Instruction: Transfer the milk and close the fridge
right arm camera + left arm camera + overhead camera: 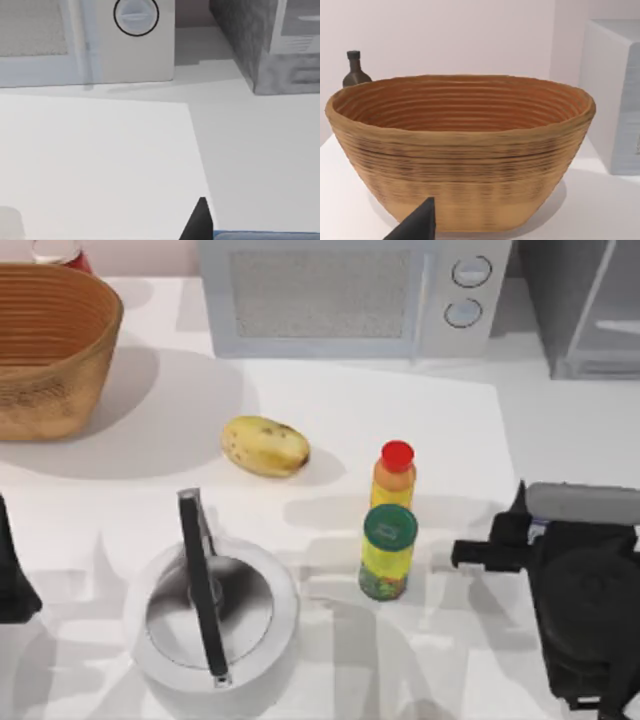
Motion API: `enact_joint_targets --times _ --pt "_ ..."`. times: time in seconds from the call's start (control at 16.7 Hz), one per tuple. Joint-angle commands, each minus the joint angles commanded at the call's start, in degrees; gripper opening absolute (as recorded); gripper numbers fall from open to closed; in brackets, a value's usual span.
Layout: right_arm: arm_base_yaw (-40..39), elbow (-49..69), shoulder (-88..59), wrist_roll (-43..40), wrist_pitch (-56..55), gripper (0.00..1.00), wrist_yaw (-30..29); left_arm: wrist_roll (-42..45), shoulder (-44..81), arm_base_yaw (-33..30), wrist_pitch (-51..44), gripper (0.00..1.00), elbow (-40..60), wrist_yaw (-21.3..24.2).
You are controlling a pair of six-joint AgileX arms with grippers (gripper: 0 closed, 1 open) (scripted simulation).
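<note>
The fridge (585,305) stood at the far right corner of the worktop (330,390), just beside the white microwave (350,295). A blue strip (265,236) lay against the right gripper (200,222), and whether it was the milk could not be told. The right arm (585,610) hung over the worktop's right edge near two yellow bottles (390,530), the left gripper (415,225) sat at the left edge facing the woven basket (460,150), and neither gripper's state, apart or together, could be told.
</note>
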State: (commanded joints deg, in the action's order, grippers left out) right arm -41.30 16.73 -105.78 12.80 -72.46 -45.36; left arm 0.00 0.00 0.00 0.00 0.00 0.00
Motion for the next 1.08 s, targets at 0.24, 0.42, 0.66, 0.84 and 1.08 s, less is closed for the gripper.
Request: enact_joint_targets --times 0.24,0.42,0.66,0.84,1.08 --pt "-1.1 0.4 -0.3 -0.7 0.0 0.0 1.7 0.0 0.0 0.0 0.0 1.0 0.0 0.0" --pt "-0.9 0.2 -0.3 -0.6 0.0 0.0 1.7 0.0 0.0 0.0 0.0 1.0 0.0 0.0" --pt "3.0 1.0 2.2 -1.5 0.9 0.0 5.5 0.0 0.0 0.0 0.0 1.0 0.0 0.0" --pt "10.9 2.0 5.7 -3.2 2.3 0.0 13.4 0.0 0.0 0.0 0.0 1.0 0.0 0.0" --pt "19.4 2.9 9.7 -6.3 4.3 0.0 21.9 0.0 0.0 0.0 0.0 1.0 0.0 0.0"
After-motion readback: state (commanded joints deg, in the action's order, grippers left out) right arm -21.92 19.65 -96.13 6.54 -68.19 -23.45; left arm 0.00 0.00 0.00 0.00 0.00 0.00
